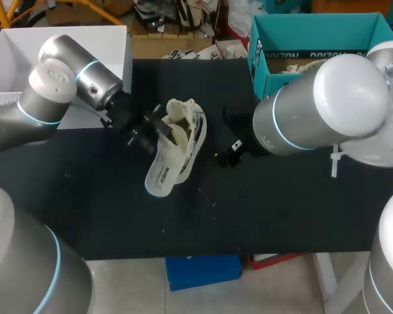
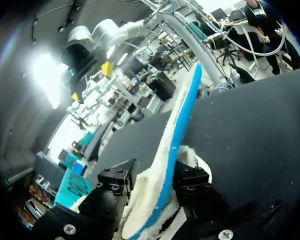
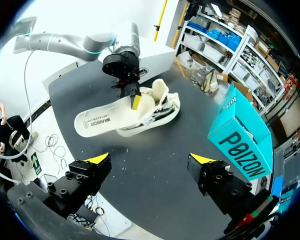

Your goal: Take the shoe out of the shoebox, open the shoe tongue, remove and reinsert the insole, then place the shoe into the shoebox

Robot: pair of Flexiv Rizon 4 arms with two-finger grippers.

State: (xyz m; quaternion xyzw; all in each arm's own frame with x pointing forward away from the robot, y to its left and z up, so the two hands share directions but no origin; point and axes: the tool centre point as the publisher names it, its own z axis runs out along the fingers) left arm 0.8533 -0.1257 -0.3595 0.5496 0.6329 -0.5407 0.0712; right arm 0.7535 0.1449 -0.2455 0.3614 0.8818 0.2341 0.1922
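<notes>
Shoe (image 1: 175, 145) stands upright mid-table (image 1: 281, 209), out of the teal shoebox (image 3: 240, 145), which stands at 2 o'clock from it. Left gripper (image 2: 152, 175) at the shoe's mouth, in from 9 o'clock, clamped on the fleecy, blue-backed insole (image 2: 180, 135); right gripper (image 3: 150, 160) at 3 o'clock, fingers spread, empty. Likely best to move the insole along the shoe's length while the right steadies the shoe. Unclear how much insole sits inside, and the box interior is mostly blocked by the right arm.

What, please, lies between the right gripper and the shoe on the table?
Only bare black table; the right wrist view shows nothing between the open right gripper and the shoe.
</notes>
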